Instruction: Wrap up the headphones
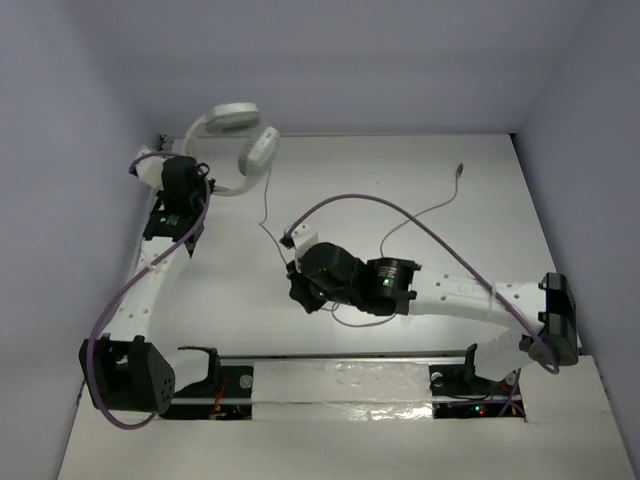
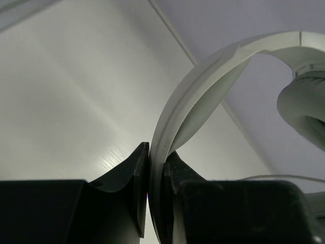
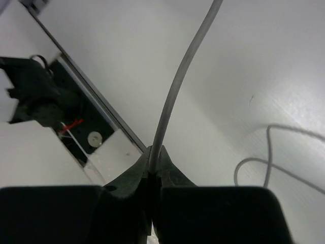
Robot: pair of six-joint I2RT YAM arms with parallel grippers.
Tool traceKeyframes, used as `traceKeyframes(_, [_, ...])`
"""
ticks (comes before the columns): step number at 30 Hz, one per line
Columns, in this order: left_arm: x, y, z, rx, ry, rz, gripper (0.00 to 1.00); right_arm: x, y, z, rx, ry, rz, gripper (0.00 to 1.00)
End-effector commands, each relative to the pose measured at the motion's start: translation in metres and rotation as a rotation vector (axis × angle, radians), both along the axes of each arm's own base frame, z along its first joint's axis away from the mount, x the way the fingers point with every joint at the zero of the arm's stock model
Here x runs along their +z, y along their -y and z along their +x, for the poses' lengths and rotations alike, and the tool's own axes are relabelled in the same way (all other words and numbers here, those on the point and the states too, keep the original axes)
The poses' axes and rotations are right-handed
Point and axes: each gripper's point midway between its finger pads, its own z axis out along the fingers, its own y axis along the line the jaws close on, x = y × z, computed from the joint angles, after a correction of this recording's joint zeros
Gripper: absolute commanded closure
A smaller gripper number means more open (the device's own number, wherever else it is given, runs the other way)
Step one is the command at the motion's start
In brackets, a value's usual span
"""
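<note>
White over-ear headphones (image 1: 238,135) are held up over the far left corner of the white table (image 1: 400,190), their curved plastic headband (image 2: 203,76) pinched tight in your left gripper (image 2: 155,175), and your right gripper (image 3: 153,168) is closed on the thin grey cable (image 3: 175,86), so hold both grips firm and lead the cable taut around the headband in snug loops.
</note>
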Motion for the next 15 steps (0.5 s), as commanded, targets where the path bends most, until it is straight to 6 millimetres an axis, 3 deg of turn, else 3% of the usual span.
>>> traceKeyframes(1, [0.046, 0.015, 0.013, 0.011, 0.183, 0.016, 1.00, 0.029, 0.014, 0.003, 0.038, 0.110, -0.120, 1.00])
traceKeyframes(2, [0.044, 0.026, 0.015, -0.035, 0.186, 0.003, 1.00, 0.043, 0.008, -0.002, 0.061, 0.129, -0.099, 1.00])
traceKeyframes(5, [0.040, 0.056, 0.022, -0.128, 0.178, 0.049, 1.00, 0.056, 0.006, -0.008, 0.124, 0.151, -0.097, 1.00])
traceKeyframes(9, [0.021, 0.105, 0.029, -0.288, 0.125, 0.136, 1.00, 0.089, 0.010, 0.003, 0.109, 0.235, -0.100, 1.00])
traceKeyframes(10, [0.014, 0.113, 0.030, -0.316, 0.110, 0.149, 1.00, 0.107, 0.015, 0.013, 0.062, 0.281, -0.093, 1.00])
traceKeyframes(13, [-0.005, 0.137, 0.030, -0.418, 0.087, 0.202, 1.00, 0.150, 0.017, 0.011, 0.080, 0.328, -0.016, 1.00])
traceKeyframes(15, [-0.010, 0.160, 0.027, -0.512, 0.101, 0.234, 1.00, 0.164, 0.016, 0.009, 0.122, 0.358, 0.005, 1.00])
